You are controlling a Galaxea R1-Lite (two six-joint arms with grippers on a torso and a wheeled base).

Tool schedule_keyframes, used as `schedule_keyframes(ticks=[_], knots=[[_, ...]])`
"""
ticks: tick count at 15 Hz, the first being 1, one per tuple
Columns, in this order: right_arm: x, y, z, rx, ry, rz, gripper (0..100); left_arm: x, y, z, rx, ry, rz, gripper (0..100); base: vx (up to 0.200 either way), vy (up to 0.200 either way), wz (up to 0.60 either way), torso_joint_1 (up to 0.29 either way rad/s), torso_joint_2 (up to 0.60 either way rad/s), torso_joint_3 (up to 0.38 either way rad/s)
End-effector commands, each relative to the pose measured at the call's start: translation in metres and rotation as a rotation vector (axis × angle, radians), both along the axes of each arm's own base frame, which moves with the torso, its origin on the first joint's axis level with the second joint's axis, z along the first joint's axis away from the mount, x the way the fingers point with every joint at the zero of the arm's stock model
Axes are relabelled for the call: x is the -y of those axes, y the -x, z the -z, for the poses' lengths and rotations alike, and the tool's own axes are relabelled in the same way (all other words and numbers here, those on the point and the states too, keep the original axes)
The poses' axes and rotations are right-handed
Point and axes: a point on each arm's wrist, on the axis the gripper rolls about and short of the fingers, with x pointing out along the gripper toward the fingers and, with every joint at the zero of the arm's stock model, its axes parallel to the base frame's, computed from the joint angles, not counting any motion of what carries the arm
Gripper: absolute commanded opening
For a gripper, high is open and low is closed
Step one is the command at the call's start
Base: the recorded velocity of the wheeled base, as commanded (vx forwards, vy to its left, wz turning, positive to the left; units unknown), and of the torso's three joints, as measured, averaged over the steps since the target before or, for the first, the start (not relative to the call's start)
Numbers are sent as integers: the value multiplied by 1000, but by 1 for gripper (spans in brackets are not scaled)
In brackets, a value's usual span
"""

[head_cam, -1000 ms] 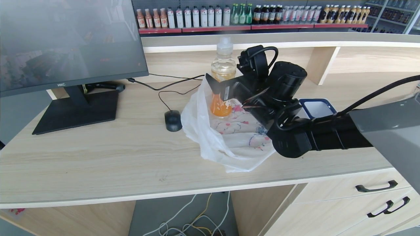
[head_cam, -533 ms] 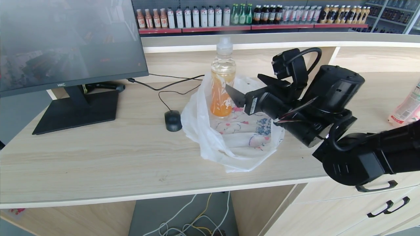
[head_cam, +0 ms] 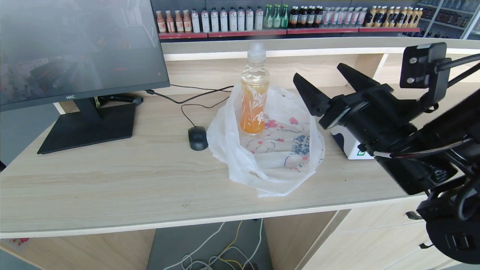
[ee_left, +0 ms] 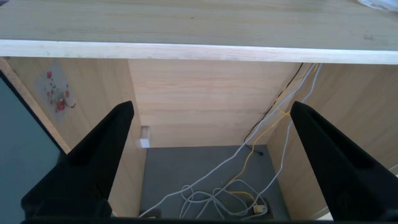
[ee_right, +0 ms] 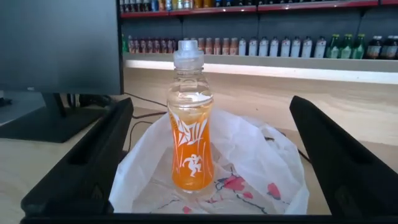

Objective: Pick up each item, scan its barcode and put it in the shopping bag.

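An orange drink bottle (head_cam: 254,93) with a clear cap stands upright inside the white plastic shopping bag (head_cam: 268,150) on the wooden counter; the right wrist view shows the bottle (ee_right: 190,147) and bag (ee_right: 249,168) straight ahead. My right gripper (head_cam: 325,79) hovers open and empty to the right of the bag, above a white and blue box (head_cam: 350,144). In the left wrist view my left gripper (ee_left: 211,158) hangs open and empty above counter height, out past the front edge (ee_left: 199,50), over the floor cables.
A monitor (head_cam: 75,48) on a black stand, a black mouse (head_cam: 197,137) and its cable sit left of the bag. Beyond the raised back ledge (head_cam: 300,48) runs a shelf of bottles (head_cam: 285,17). Drawers (head_cam: 375,240) lie under the counter's right side.
My right arm has drawn back to the right and upward, away from the bag, leaving the orange bottle standing in it. The white and blue box is now uncovered.
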Motion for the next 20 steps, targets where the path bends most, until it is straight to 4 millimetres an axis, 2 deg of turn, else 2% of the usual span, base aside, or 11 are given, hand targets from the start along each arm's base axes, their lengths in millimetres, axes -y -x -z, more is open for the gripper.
schedule_keyframes(ticks=[1,3,6,9,18,20], knots=[[6,10,21,-39,27,2,100,0,0,0,0,0,0,100,0,0,0,0,0,0],[13,14,25,-45,32,15,100,0,0,0,0,0,0,100,0,0,0,0,0,0],[18,23,42,-101,73,11,100,0,0,0,0,2,0,100,0,0,0,0,0,0],[16,23,43,-107,74,3,100,0,0,0,0,0,0,100,-200,0,0,-1,1,5],[15,24,48,-121,82,-9,100,0,0,0,0,0,0,100,0,0,0,0,0,0],[16,24,49,-124,85,-6,100,0,0,0,0,0,0,100,0,-200,0,0,0,5]])
